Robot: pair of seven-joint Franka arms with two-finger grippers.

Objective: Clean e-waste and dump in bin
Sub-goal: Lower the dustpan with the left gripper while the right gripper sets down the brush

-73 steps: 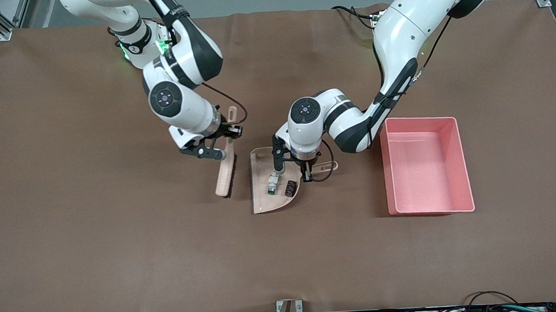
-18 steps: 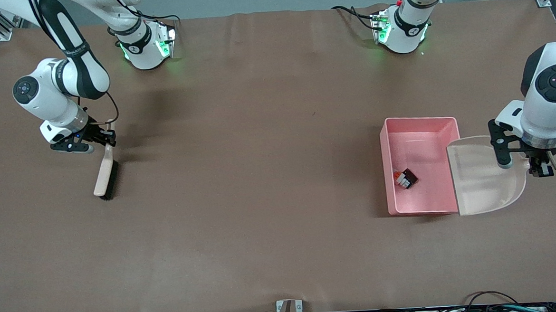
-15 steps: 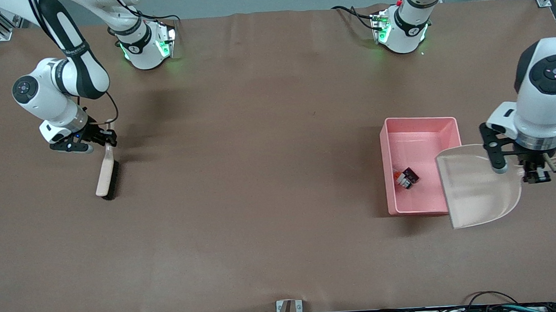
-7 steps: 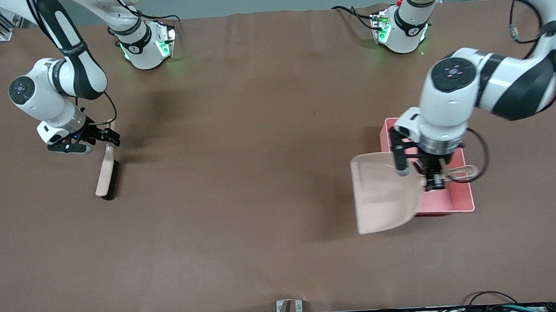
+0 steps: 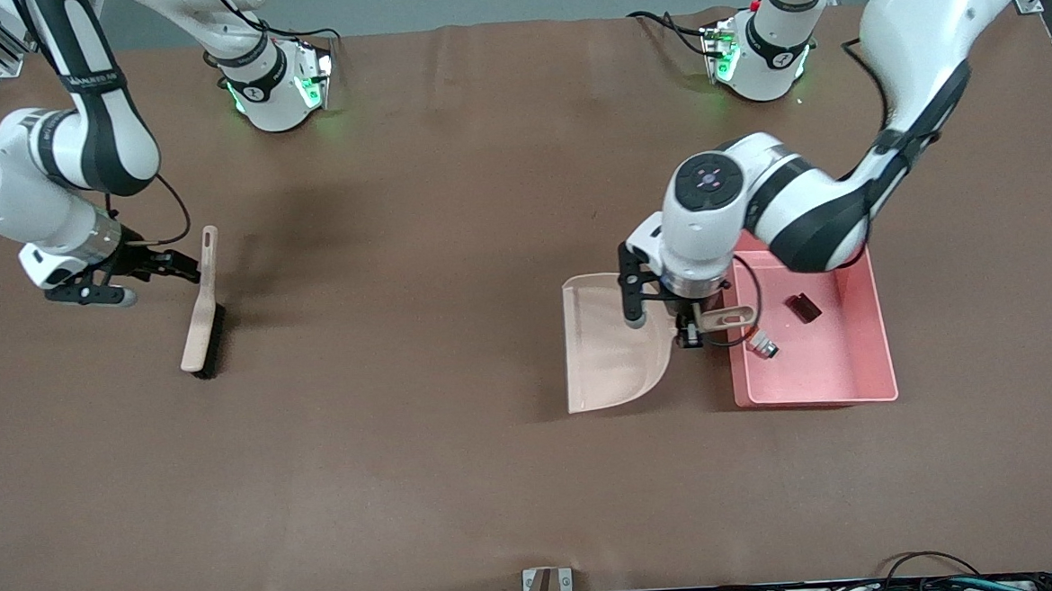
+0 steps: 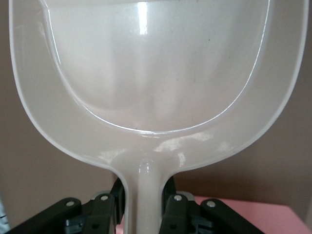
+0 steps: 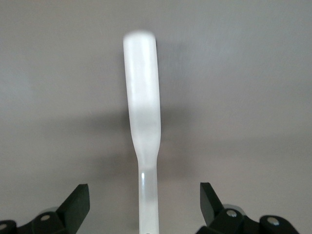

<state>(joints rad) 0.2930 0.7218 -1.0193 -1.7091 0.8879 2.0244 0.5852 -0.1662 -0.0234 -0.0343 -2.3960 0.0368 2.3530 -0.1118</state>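
The pink bin (image 5: 815, 399) holds both e-waste pieces: the white blocky part (image 5: 764, 345) and the dark stubby piece (image 5: 802, 307), lying apart. My left gripper (image 5: 691, 325) is shut on the handle of the beige dustpan (image 5: 610, 354), which is empty and is held level beside the bin, toward the right arm's end. In the left wrist view the gripper (image 6: 145, 204) clamps the handle of the dustpan (image 6: 156, 73). My right gripper (image 5: 169, 265) is open beside the brush (image 5: 201, 321), which lies on the table. In the right wrist view the gripper (image 7: 145, 200) straddles the brush handle (image 7: 141, 97) without touching it.
The brown table mat (image 5: 415, 247) runs wide between the brush and the dustpan. A corner of the bin (image 6: 243, 214) shows by the left gripper in the left wrist view. Both arm bases stand at the table edge farthest from the front camera.
My left arm lifted the dustpan off the table and emptied its pieces into the bin. My right gripper opened, let go of the brush and drew back. The two pieces now lie apart.
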